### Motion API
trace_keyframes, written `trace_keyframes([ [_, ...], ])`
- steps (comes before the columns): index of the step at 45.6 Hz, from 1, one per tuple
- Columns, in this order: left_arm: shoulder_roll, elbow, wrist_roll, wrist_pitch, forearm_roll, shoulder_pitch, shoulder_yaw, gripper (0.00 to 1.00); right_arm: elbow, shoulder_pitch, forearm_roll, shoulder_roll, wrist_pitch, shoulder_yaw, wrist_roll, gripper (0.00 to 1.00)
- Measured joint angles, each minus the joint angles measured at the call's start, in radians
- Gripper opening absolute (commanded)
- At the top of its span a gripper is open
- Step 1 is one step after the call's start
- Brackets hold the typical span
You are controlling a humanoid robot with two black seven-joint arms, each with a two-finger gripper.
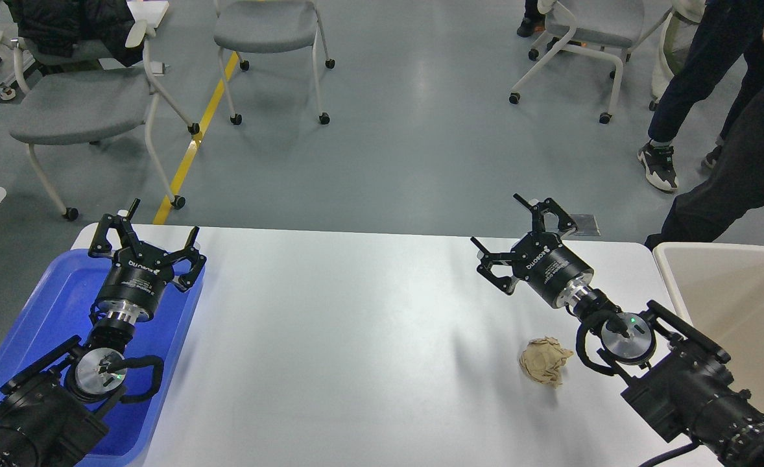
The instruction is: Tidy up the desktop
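The desktop is a wide white tabletop that fills the lower half of the head view. A crumpled beige paper ball lies on it at the right, just left of my right forearm. My right gripper hovers above the far right part of the desktop, well beyond the paper ball, open with nothing between its fingers. My left gripper hangs over the far end of the blue tray, also open and holding nothing.
A blue plastic tray lies at the desktop's left end under my left arm. A beige plastic bin stands at the right end. Beyond the desktop are grey chairs on castors and people's legs at the far right.
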State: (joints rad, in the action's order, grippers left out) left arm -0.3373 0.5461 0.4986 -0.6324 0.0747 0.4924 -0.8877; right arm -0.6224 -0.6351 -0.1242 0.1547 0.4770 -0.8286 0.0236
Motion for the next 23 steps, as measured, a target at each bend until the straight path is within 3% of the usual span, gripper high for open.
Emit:
trace_keyframes([
  [23,0.0,0.0,-0.002,-0.001,0.0,0.0,0.0,1.0,-0.007,0.004,0.009,0.003,0.001,0.001,-0.001,1.0],
])
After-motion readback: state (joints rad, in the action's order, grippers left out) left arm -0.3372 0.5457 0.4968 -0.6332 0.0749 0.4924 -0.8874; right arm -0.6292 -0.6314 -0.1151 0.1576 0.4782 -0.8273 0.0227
